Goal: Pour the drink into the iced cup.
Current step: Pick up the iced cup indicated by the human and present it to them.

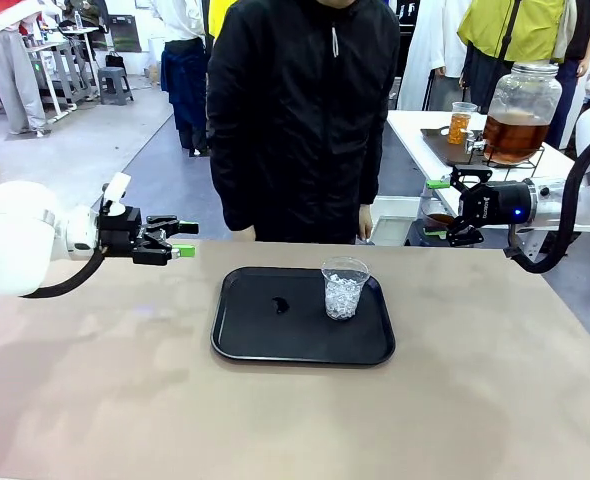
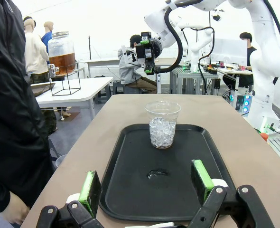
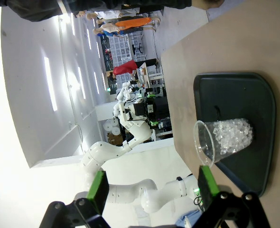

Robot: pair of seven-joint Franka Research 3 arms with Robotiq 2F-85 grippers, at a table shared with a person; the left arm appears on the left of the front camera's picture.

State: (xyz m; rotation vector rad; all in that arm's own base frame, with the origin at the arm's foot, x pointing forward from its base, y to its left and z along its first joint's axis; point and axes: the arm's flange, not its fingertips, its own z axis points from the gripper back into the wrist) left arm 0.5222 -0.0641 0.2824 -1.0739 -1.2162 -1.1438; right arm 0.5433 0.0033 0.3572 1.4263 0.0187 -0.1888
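**A:** Where is the drink, seen from the robot's two hands?

**B:** The amber-brown drink [image 1: 513, 138] fills the lower part of a big round clear glass dispenser jar [image 1: 520, 100]. The jar stands behind the right hand [image 1: 436, 209], back past its wrist, and well apart from the left hand [image 1: 185, 239].

**A:** And the cup?

**B:** The clear plastic cup of ice [image 1: 344, 290] stands upright on the black plastic tray [image 1: 255, 325] on the worktop. It is between the two hands, below both and nearer the right one.

**A:** Is either hand holding anything?

**B:** No. Both are spread wide, with nothing between the green pads.

**A:** So what does the step call for?

**B:** The cup seems to hold only ice, so pouring looks not yet begun. Cup and jar must probably be brought together first. Whichever hand takes the cup should close around its lower wall, squarely and gently, since thin plastic likely buckles. It should carry the cup level, keeping clear of the person in the black jacket [image 1: 295, 110] just beyond the tray.
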